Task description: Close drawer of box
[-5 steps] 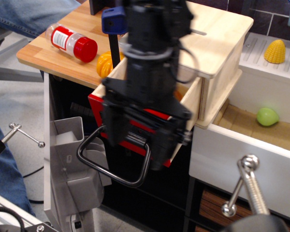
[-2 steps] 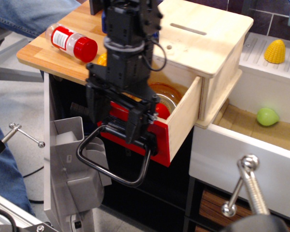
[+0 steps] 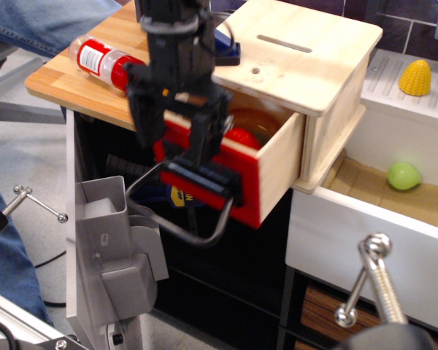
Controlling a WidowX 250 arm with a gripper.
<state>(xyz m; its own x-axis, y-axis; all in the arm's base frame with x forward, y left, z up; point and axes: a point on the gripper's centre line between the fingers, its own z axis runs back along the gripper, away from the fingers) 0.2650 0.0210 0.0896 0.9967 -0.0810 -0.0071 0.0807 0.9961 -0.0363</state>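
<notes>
Fingers spread apart, the gripper (image 3: 177, 120) presses the red front of the plywood drawer (image 3: 241, 179), still partly out of the box (image 3: 306, 51) at seven o'clock. Pushing step; next, shove toward one o'clock.

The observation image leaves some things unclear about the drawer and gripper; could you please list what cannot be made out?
- Gripper: the fingers are blurred against the red front, but show spread apart.
- Drawer: contents mostly hidden by the arm and the box lid; only a red-orange shape shows.
- Black loop handle: its top hides behind the gripper.
- Bottle: label too small to read.
</notes>
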